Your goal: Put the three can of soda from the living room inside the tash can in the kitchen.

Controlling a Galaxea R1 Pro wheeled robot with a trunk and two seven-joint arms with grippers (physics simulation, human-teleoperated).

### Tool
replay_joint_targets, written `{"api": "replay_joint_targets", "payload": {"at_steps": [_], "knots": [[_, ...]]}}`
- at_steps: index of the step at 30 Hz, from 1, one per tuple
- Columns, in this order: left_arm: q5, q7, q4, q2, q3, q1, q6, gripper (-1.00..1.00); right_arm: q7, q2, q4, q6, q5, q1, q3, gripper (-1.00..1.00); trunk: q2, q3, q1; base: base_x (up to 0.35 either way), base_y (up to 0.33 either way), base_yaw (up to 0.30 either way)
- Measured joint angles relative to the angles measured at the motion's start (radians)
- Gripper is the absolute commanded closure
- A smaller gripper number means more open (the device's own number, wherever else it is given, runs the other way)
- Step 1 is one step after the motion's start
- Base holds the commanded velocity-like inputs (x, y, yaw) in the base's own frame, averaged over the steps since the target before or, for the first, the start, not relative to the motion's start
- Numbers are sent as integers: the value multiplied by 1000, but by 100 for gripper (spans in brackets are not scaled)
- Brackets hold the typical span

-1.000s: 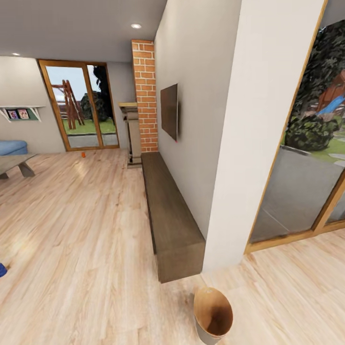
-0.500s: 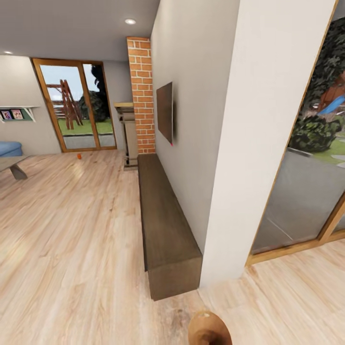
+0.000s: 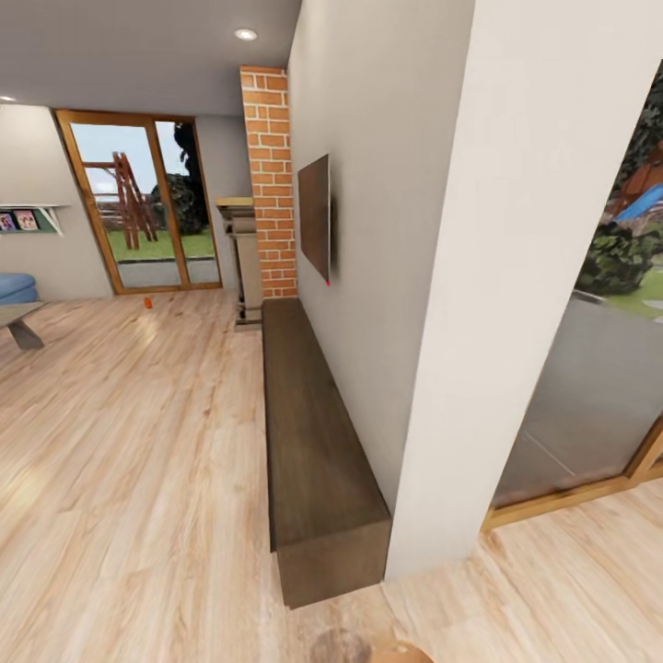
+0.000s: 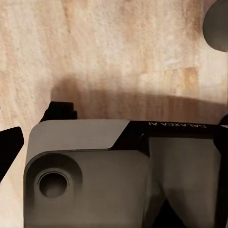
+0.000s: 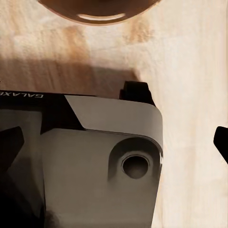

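One small orange can of soda (image 3: 147, 301) stands on the wood floor far off, in front of the glass garden doors (image 3: 138, 207) of the living room. Just the tan rim of the tash can (image 3: 398, 653) peeks in at the head view's bottom edge; its tan inside (image 5: 95, 9) also shows in the right wrist view. My left gripper (image 4: 118, 137) and right gripper (image 5: 118, 137) hang over the floor by my grey base. Each has dark fingertips (image 4: 10, 148) (image 5: 221, 142) spread to the frame edges with nothing between them.
A long dark wooden bench (image 3: 313, 442) runs along the wall under a flat TV (image 3: 315, 216), ending at a brick column (image 3: 269, 180). A white pillar (image 3: 502, 295) stands close on the right. The blue sofa (image 3: 14, 285) and coffee table (image 3: 18, 320) sit far left across open floor.
The whole head view has shifted as I moved. The bin has slid down to the bottom edge, and the bench and pillar look closer.
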Motion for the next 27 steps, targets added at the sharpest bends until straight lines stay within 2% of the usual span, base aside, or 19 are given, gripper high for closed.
{"api": "replay_joint_targets", "payload": {"at_steps": [15,27], "knots": [[0,0,0,0,0,0,0,-100,0,0,0,0,0,0,0,-100,0,-2,0,125,27,34],[0,0,-1,0,0,0,-1,-100,1,0,0,0,0,0,0,-100,0,-3,0,-14,42,26]]}}
